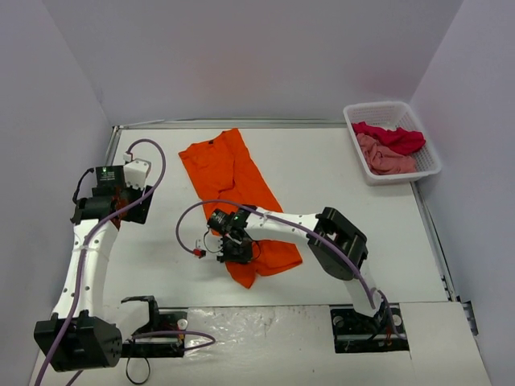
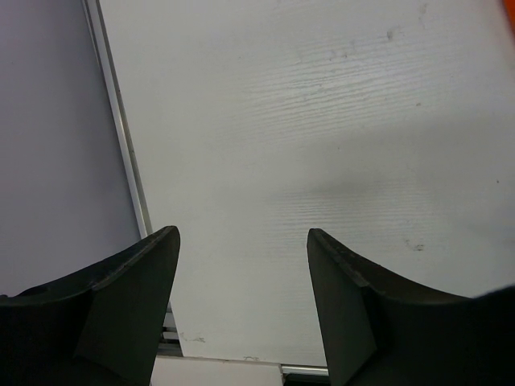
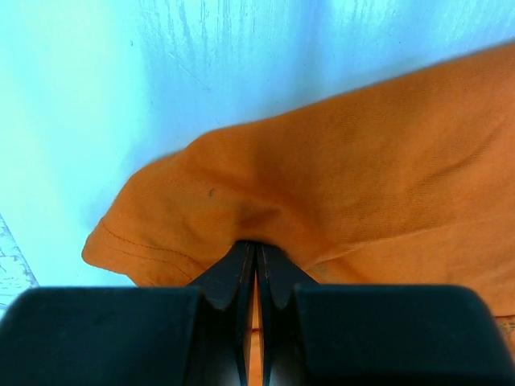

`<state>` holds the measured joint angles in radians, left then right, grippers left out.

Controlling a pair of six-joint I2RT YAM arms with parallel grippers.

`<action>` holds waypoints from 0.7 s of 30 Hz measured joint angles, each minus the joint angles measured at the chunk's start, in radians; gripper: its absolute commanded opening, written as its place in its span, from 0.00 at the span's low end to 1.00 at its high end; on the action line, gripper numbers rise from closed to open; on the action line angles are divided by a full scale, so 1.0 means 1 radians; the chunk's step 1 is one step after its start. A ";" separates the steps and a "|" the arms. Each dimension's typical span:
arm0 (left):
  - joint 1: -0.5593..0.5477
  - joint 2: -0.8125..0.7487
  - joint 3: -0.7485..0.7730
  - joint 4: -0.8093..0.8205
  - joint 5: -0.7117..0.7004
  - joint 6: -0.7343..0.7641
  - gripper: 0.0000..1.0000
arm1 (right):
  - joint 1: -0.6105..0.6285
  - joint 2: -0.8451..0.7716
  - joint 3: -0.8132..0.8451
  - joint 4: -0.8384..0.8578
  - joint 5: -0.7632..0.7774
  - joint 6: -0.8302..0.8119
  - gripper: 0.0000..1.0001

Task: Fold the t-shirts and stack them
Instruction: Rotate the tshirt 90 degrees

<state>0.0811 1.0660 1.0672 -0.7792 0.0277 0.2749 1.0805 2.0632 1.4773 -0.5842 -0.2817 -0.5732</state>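
Note:
A bright orange t-shirt point(image 1: 229, 177) lies as a long strip running diagonally from the table's back left toward the front middle. My right gripper point(image 1: 233, 248) sits at its near end, shut on a pinch of the orange cloth. In the right wrist view the jaws point(image 3: 257, 248) meet with a bunched fold of the orange t-shirt point(image 3: 362, 161) clamped between them, a hemmed edge showing to the left. My left gripper point(image 1: 121, 205) hovers near the table's left edge, apart from the shirt. In the left wrist view it point(image 2: 241, 241) stands open over bare white table with nothing between its fingers.
A white lattice basket point(image 1: 428, 170) stands at the back right corner. It holds a crimson red t-shirt point(image 1: 396, 137) and a dusty pink t-shirt point(image 1: 386, 159), both crumpled. A metal rail point(image 2: 121, 137) runs along the table's left edge beside the wall.

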 measured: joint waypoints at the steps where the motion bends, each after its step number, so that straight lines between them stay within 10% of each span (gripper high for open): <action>1: 0.000 0.000 0.000 0.000 0.001 0.000 0.63 | -0.001 -0.002 -0.001 0.000 -0.004 0.000 0.00; 17: 0.000 0.037 0.010 0.014 0.074 0.010 0.63 | -0.124 -0.314 0.141 -0.170 -0.043 0.012 0.00; 21: -0.002 0.106 0.072 0.013 0.115 0.012 0.33 | -0.290 -0.411 0.182 -0.164 -0.040 0.010 0.00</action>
<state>0.0795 1.1725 1.1397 -0.7662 0.1429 0.2871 0.7906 1.6520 1.6592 -0.7486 -0.3214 -0.5629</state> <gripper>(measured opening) 0.493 0.001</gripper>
